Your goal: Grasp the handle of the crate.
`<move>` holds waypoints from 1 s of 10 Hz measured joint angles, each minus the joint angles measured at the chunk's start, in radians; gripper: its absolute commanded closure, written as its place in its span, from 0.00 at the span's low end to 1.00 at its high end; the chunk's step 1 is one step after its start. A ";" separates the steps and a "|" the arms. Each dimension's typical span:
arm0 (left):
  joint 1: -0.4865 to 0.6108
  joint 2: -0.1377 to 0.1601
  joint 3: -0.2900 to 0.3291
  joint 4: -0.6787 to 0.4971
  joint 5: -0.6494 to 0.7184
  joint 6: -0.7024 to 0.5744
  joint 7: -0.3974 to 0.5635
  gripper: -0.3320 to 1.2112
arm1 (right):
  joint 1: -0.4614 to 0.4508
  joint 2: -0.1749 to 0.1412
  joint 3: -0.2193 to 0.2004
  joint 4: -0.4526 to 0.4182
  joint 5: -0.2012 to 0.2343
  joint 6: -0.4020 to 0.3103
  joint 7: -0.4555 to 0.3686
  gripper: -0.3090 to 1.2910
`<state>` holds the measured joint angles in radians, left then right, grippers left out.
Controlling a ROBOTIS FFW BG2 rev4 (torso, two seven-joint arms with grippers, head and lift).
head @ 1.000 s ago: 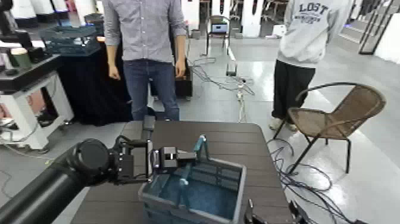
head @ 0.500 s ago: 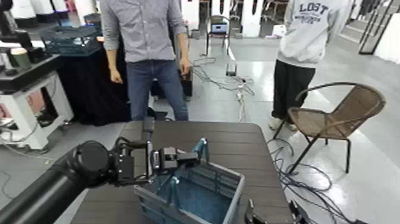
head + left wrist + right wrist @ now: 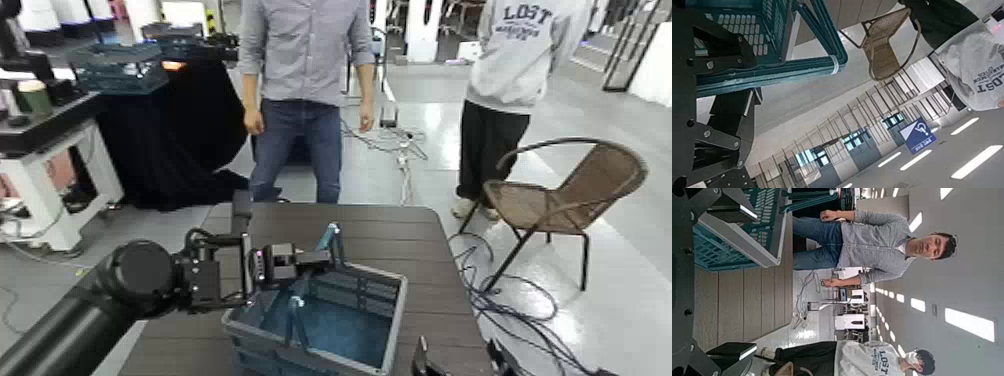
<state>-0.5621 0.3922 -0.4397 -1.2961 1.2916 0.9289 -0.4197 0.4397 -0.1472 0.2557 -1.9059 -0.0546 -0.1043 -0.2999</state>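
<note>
Left gripper [image 3: 322,259] closed round handle [image 3: 298,305]; thin bail could slip or pivot, tipping crate [image 3: 398,325]. Right gripper [image 3: 458,352] parked near crate, spread wide, empty.

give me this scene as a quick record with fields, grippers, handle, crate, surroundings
left gripper: closed on the handle
right gripper: open, beside the crate, holding nothing
handle: raised above the crate
crate: blue, slotted sides, on the table
people: two, standing beyond the table
chair: brown, on the floor
</note>
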 measured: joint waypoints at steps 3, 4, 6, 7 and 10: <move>0.132 0.001 0.130 -0.200 0.016 0.042 0.140 0.99 | 0.003 0.006 -0.006 -0.005 0.009 0.002 -0.003 0.29; 0.172 0.000 0.159 -0.254 0.043 0.059 0.171 0.99 | 0.003 0.008 -0.008 -0.005 0.012 0.002 -0.007 0.28; 0.232 -0.006 0.187 -0.318 0.107 0.082 0.200 0.99 | 0.004 0.010 -0.010 -0.006 0.017 0.000 -0.017 0.29; 0.254 -0.009 0.189 -0.333 0.135 0.091 0.204 0.99 | 0.004 0.011 -0.010 -0.006 0.018 0.000 -0.021 0.29; 0.296 -0.017 0.194 -0.361 0.197 0.120 0.202 0.99 | 0.004 0.011 -0.009 -0.007 0.021 0.005 -0.022 0.29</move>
<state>-0.2664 0.3750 -0.2461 -1.6568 1.4885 1.0484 -0.2178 0.4433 -0.1365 0.2467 -1.9129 -0.0339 -0.0991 -0.3222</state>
